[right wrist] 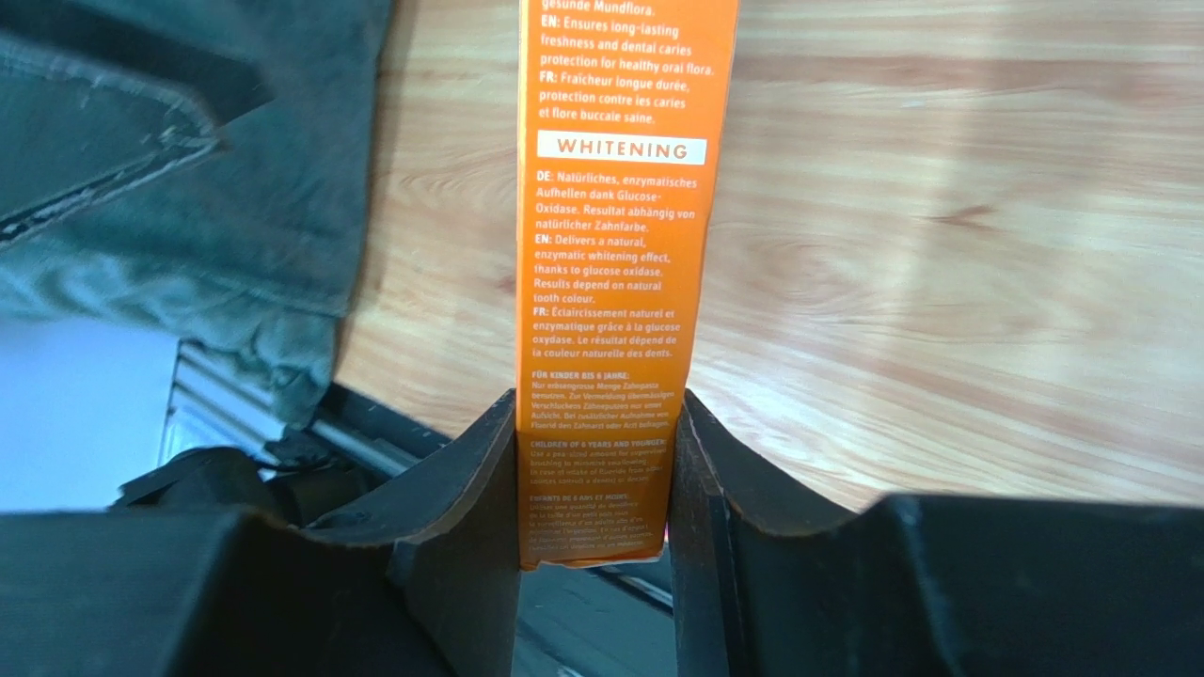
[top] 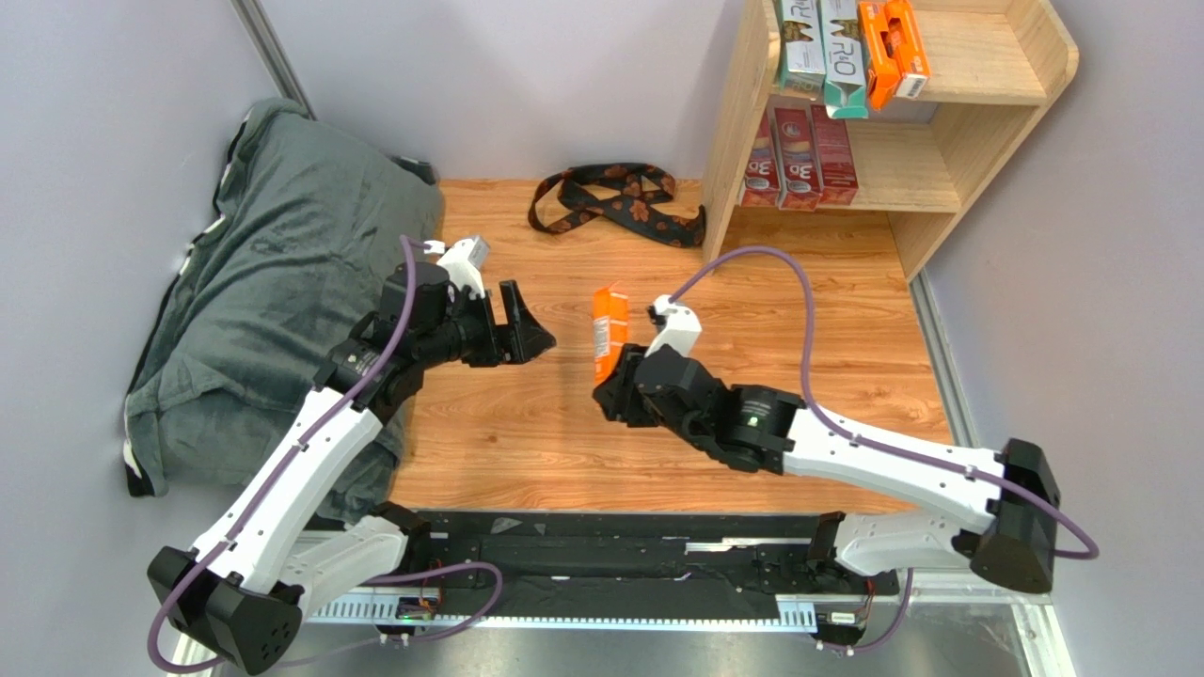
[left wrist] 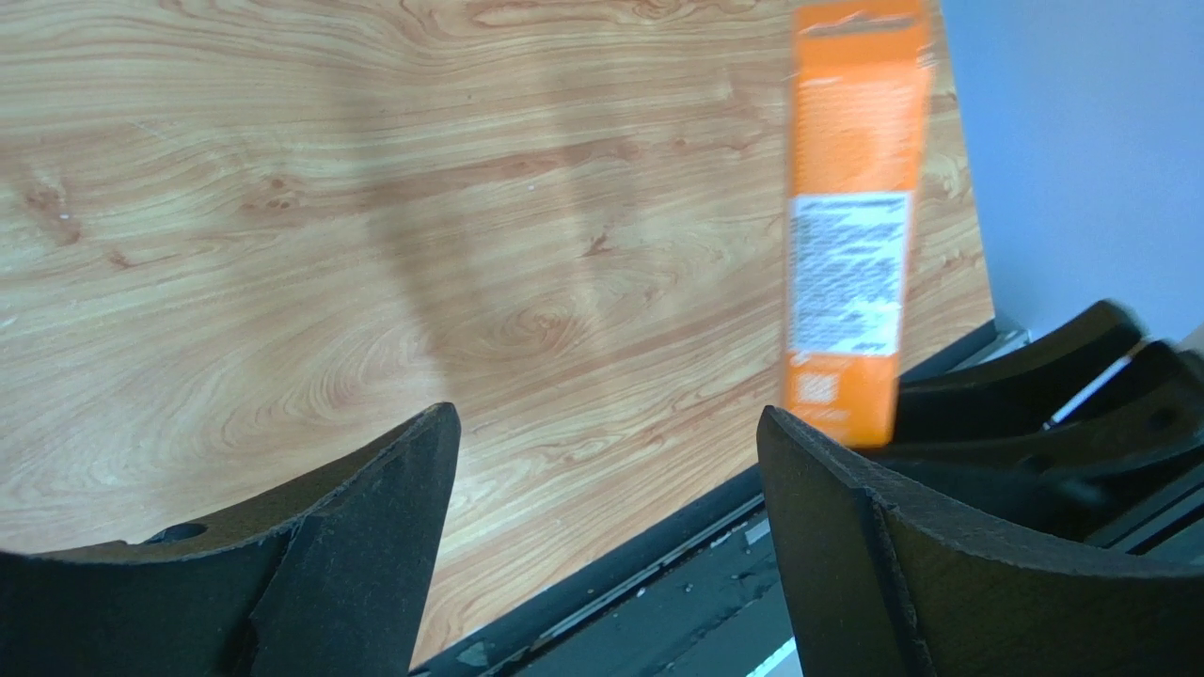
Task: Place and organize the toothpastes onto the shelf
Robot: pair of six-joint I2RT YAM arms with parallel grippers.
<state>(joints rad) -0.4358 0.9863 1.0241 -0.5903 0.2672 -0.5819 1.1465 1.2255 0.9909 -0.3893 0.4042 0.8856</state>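
My right gripper [top: 611, 378] [right wrist: 594, 473] is shut on the lower end of an orange toothpaste box [top: 609, 329] [right wrist: 622, 226] [left wrist: 852, 212], held above the wooden floor near the middle. My left gripper [top: 537, 336] [left wrist: 608, 437] stands open and empty just left of that box, apart from it. The light wooden shelf [top: 989, 141] stands at the back right. Its top tier holds a silver-white box [top: 801, 43], a teal box [top: 845, 57] and orange boxes [top: 895, 50]. Three dark red boxes [top: 799, 155] stand on its lower tier.
A dark green-grey cushion [top: 269, 268] fills the left side beside the left arm. A black-and-brown patterned strap [top: 615, 200] lies on the floor left of the shelf. A black rail [top: 622, 564] runs along the near edge.
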